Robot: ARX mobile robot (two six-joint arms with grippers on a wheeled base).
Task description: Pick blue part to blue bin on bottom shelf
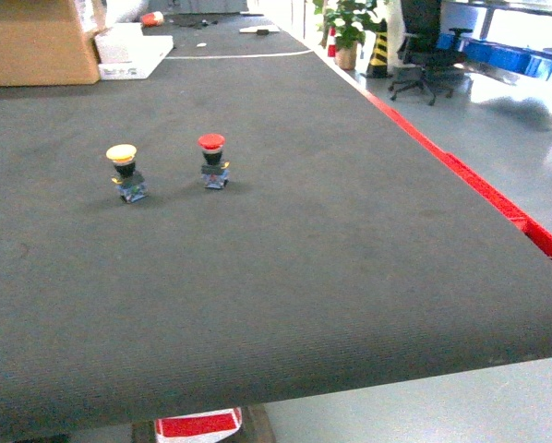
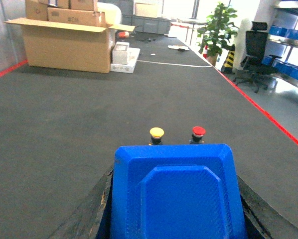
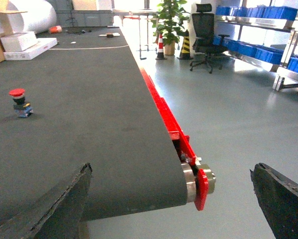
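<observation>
While the left gripper (image 2: 176, 219) holds a blue moulded plastic part (image 2: 176, 191) pinched between its dark fingers (image 2: 91, 214), the part fills the lower half of the left wrist view, above the dark grey smooth belt surface (image 1: 331, 240). Right gripper (image 3: 171, 209) is spread wide and holds nothing, hanging by the belt's red-edged end roller (image 3: 201, 181).

Part: flat tray-like shape with chamfered corners and a raised inner panel. Its long axis looks to run away from the wrist camera, far edge pointing toward the yellow-capped push button (image 1: 125, 171) and the red-capped push button (image 1: 212, 159) standing near each other on the belt. Exact tilt can't be judged.

No bottom shelf and no target blue bin identifiable; only distant blue bins on racks (image 3: 248, 10) at the room's side.

Risks, as I judge them:
- grip contact is hidden, so the part may slip during travel
- a low carry could knock over the two buttons
- the idle right arm near the belt edge could snag if the base moves
</observation>
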